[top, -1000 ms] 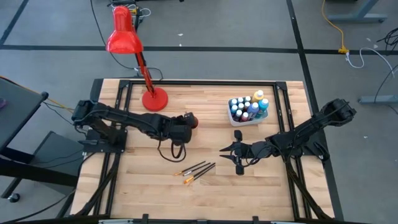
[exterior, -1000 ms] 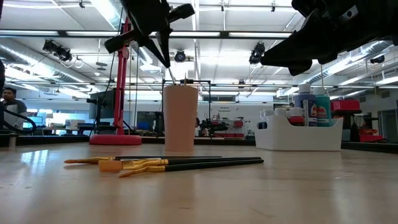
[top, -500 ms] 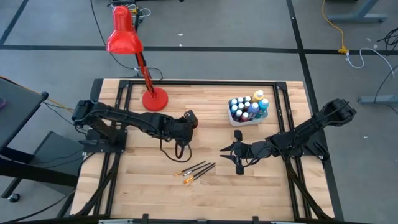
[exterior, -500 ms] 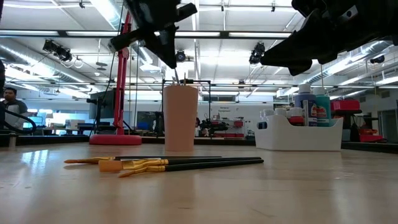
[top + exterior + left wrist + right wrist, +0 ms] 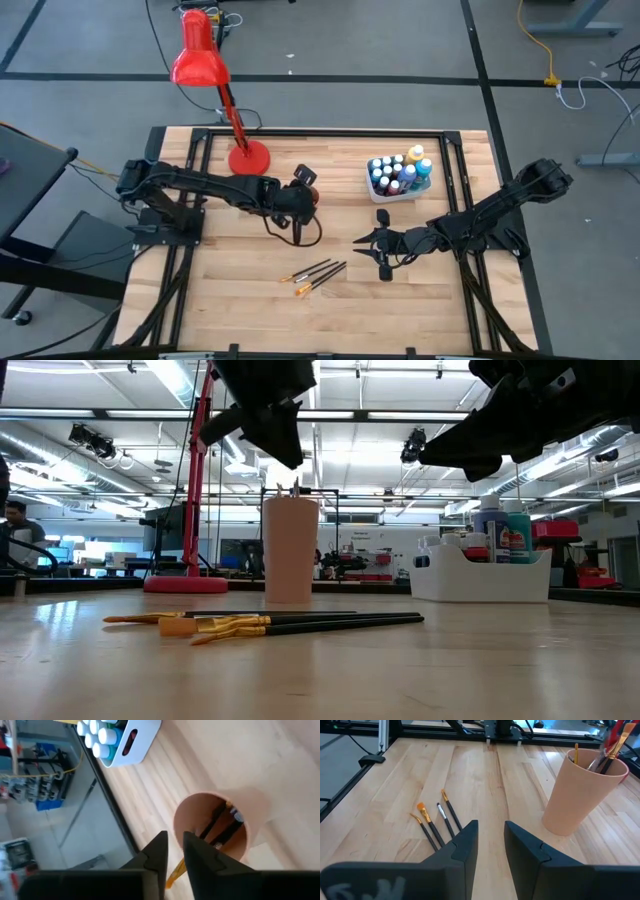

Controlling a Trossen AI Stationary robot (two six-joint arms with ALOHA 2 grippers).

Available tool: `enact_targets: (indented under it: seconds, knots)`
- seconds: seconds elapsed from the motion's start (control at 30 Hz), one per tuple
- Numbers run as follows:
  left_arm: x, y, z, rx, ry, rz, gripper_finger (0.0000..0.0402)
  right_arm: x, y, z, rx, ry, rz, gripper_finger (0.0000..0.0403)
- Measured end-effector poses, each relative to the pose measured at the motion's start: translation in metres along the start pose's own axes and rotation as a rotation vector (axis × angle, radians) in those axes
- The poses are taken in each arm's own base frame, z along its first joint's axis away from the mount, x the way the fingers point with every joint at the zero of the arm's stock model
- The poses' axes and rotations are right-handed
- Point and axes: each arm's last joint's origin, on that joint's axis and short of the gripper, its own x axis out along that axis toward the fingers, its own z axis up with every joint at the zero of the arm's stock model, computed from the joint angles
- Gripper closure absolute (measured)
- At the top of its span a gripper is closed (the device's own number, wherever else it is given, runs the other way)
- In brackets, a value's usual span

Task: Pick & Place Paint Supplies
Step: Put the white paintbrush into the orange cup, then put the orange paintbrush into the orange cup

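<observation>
Where the table point(image 5: 480, 660) ran nearest the low camera, four loose paintbrushes point(image 5: 290, 624) lay in a fan, orange-yellow ends pointing away from the tub side. Beyond them stood the orange cup point(image 5: 290, 550), upright, with more paintbrushes in the cup point(image 5: 220, 822) leaning against its inner wall. The left gripper point(image 5: 172, 851) hung just above the cup's rim, its fingers a narrow gap apart and pinching nothing. The right gripper point(image 5: 490, 837) hovered over bare wood near the loose brushes, fingers slightly spread and empty — the cup showed beyond it. Farther off sat the white tub point(image 5: 395, 192), packed with paint bottles point(image 5: 398, 172), and the red lamp point(image 5: 205, 60) stood at the back edge.
</observation>
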Motion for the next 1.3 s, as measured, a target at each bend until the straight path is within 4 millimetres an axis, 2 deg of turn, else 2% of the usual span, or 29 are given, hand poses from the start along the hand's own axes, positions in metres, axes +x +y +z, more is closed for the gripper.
enact_targets:
  seconds: [0.27,0.53,0.67,0.8,1.0,1.1,1.3]
  knots:
    - [0.0,0.0,0.0,-0.161,-0.012,-0.011,0.0284,0.0,0.0,0.0,-0.001,0.0,0.0,0.0305]
    - [-0.003,0.007,0.011,-0.657,-0.106,0.063,0.0285,0.0,0.0,0.0,0.0,0.0,-0.001,0.0305]
    - [-0.013,0.007,0.026,-0.809,-0.204,0.129,0.0293,0.0,0.0,0.0,0.002,0.0,-0.001,0.0305]
    - [-0.027,-0.001,0.042,-0.828,-0.285,0.165,0.0295,0.0,0.0,0.002,0.009,-0.016,0.001,0.0305]
    - [-0.05,-0.026,0.057,-0.808,-0.278,0.239,0.0288,0.0,0.0,0.006,0.028,-0.06,0.005,0.0305]
    - [-0.061,-0.042,0.062,-0.767,-0.275,0.223,0.0282,0.0,0.0,0.007,0.043,-0.066,0.005,0.0305]
    - [-0.078,-0.069,0.065,-0.831,-0.259,0.18,0.0278,0.0,-0.001,0.007,0.068,-0.066,0.0,0.0305]
